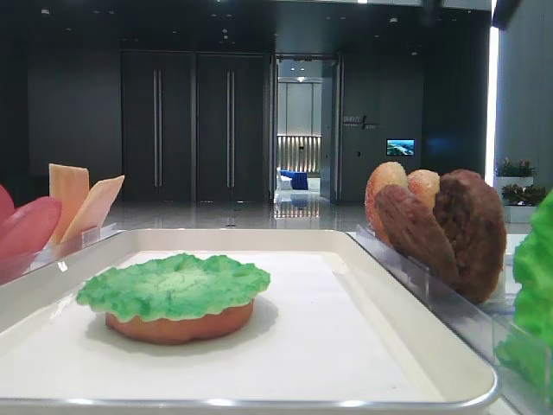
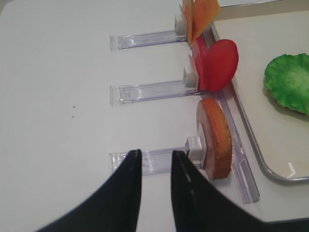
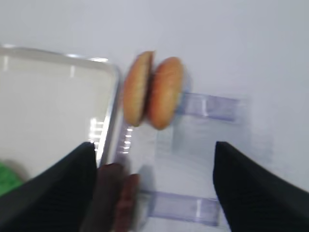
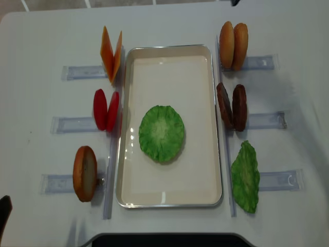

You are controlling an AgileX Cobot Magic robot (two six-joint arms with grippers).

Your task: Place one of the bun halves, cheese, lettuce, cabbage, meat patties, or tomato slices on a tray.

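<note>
Black fingers [image 3: 260,188] of the right gripper [image 3: 154,186] spread wide, empty, above meat patties [image 3: 113,198] and bun halves [image 3: 153,93] in clear holders [image 3: 212,107]. Left gripper [image 2: 155,166] closed, holding nothing, near an upright bun [image 2: 215,138]. Tray [image 4: 169,197] holds lettuce [image 4: 161,133] over a bun [image 1: 177,325].

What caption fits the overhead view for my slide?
Lettuce on a bun half in the white tray, with buns, patties, cheese and tomato standing around it.
</note>
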